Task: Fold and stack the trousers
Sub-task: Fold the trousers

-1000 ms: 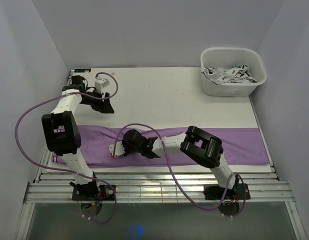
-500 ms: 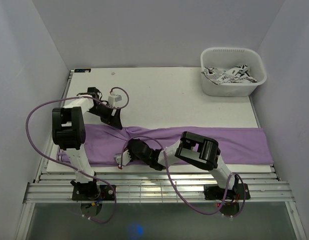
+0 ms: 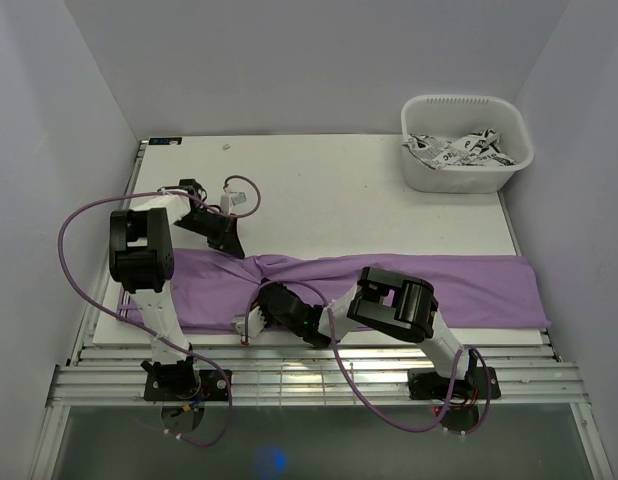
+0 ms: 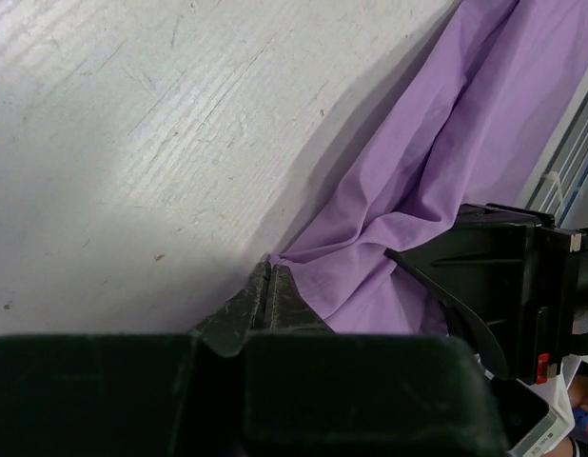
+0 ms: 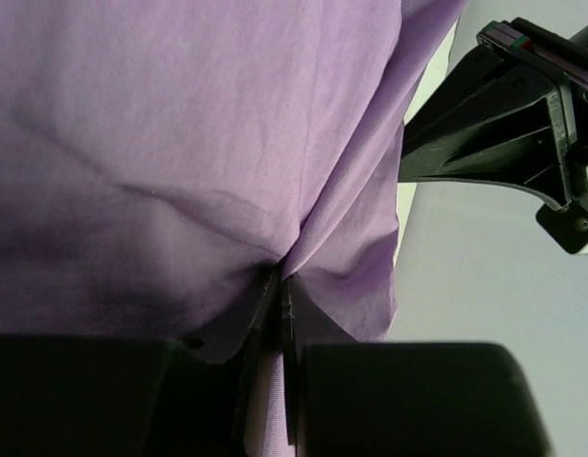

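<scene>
**Arms, qty 2, matched.**
- L arm [image 3: 157, 320]: white tube links, boxy black joint housings, black base mount at far end from tool.
- R arm [image 3: 444, 350]: same build and colours.
- Cables [image 3: 61, 243]: lilac-purple, one per arm, loose loop running back from the tool end.
- L gripper [image 4: 268, 286]: matte black wedge fingers, faintly scuffed. Black block body behind tips. Black triangular side frame w/ small red/green mark and round screw recesses.
- R gripper [image 5: 278, 295]: same black fingers, thin tips. Black angular frame, red dot on side, white section behind tool.
</scene>
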Controlling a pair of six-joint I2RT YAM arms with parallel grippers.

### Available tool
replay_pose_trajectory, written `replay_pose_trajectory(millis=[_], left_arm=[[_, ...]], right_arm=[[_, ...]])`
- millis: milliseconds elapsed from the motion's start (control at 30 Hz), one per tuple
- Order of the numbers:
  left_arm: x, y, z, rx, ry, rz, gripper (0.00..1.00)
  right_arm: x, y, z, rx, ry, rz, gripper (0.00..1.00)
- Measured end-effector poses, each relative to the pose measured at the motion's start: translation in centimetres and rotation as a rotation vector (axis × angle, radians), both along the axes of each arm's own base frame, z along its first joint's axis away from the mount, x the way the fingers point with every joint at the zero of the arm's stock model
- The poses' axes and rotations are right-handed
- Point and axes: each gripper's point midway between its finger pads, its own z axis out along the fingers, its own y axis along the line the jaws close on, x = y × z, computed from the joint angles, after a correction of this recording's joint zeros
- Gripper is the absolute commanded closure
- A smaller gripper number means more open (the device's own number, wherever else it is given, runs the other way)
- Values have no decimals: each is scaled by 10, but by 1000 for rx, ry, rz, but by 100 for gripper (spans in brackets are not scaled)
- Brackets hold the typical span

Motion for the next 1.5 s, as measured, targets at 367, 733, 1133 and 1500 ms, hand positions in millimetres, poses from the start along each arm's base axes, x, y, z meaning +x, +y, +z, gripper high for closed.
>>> replay_pose_trajectory(millis=[367,733,1133,1500], left_arm=[[15,-8,38,-69,-150,-60,45],[17,-42,35,-95,-159,-112,38],[-13,-47,0,-22,-60,-170,100],[35,-29,0,143,-265,-135,100]], right_arm=[[1,0,1,-8,-8,-15,89],[1,-2,-1,-25,-46,0,92],[0,-5,-1,-33,-83,10,72],[3,4,21,-2,-160,12,40]])
